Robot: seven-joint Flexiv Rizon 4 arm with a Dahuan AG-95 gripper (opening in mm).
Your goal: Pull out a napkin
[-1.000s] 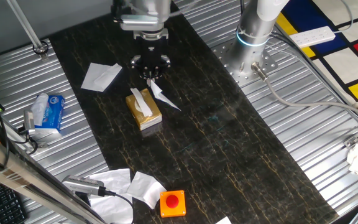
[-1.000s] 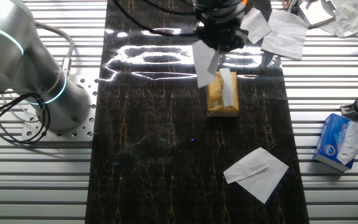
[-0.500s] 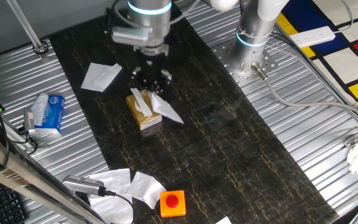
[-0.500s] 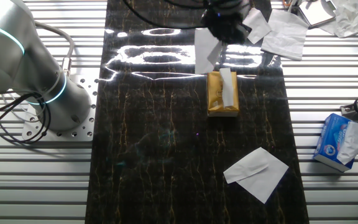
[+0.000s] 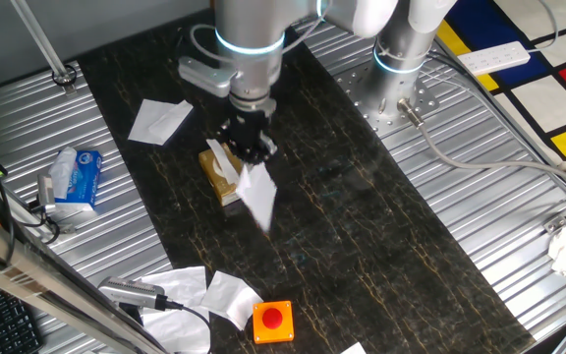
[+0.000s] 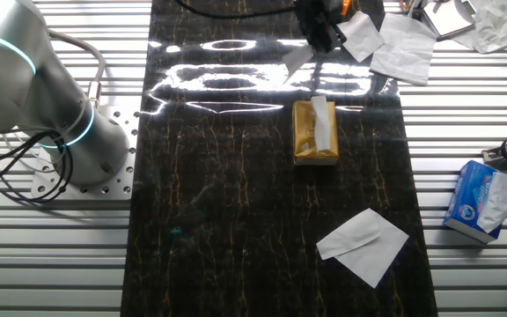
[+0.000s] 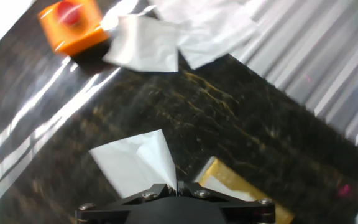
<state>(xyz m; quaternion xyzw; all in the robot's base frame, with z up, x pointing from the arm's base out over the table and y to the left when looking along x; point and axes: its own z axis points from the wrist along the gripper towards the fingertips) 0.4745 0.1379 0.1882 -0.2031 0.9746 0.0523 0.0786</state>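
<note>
My gripper (image 5: pixel 248 147) is shut on a white napkin (image 5: pixel 257 193) that hangs free below it, in the air beside the tan-gold tissue box (image 5: pixel 220 177). In the other fixed view the gripper (image 6: pixel 320 26) is high at the top edge, the napkin (image 6: pixel 296 58) dangles blurred under it, and the box (image 6: pixel 304 134) lies on the dark mat with a white tuft (image 6: pixel 322 123) standing from its slot. In the hand view the napkin (image 7: pixel 135 163) spreads out from my shut gripper (image 7: pixel 176 185), and a corner of the box (image 7: pixel 230 184) shows below right.
Loose napkins lie at the back left (image 5: pixel 160 120) and the front (image 5: pixel 216 292), beside an orange button box (image 5: pixel 273 321). A blue-and-white tissue packet (image 5: pixel 75 177) rests on the metal slats. The robot base (image 5: pixel 401 59) stands at the back right. Another napkin (image 6: pixel 363 244) lies on the mat.
The gripper has sunk a little and moved away from the box's slot with the napkin. The sheet has come free of the box and now hangs in the air.
</note>
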